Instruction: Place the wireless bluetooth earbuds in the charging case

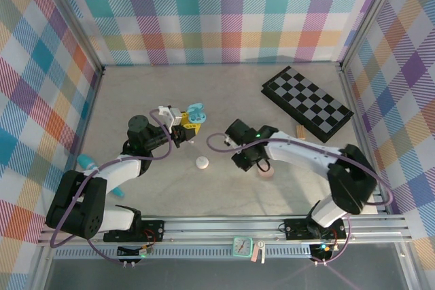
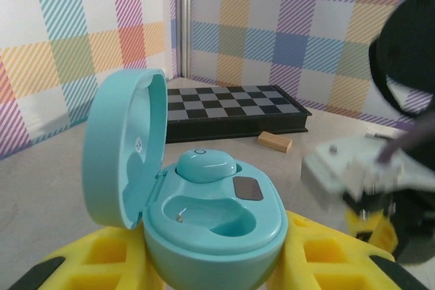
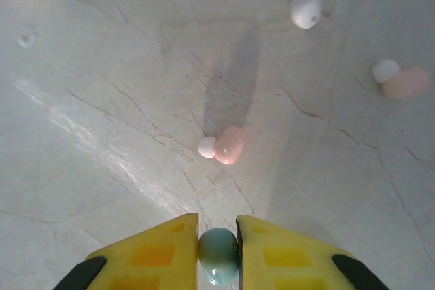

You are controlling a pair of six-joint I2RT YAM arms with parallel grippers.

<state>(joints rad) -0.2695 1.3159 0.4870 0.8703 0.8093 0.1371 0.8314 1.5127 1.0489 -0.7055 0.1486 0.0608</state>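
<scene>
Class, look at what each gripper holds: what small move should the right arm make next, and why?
Probably lift the right gripper and carry its pinched teal earbud toward the open teal charging case held in the left gripper. One seat in the case already holds a second bud; the other seat is empty.

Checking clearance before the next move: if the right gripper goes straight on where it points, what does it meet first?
Probably the bare table, near the pink earbud lying ahead; depth is unclear. The right gripper is shut on a teal earbud, which would touch down first.
</scene>
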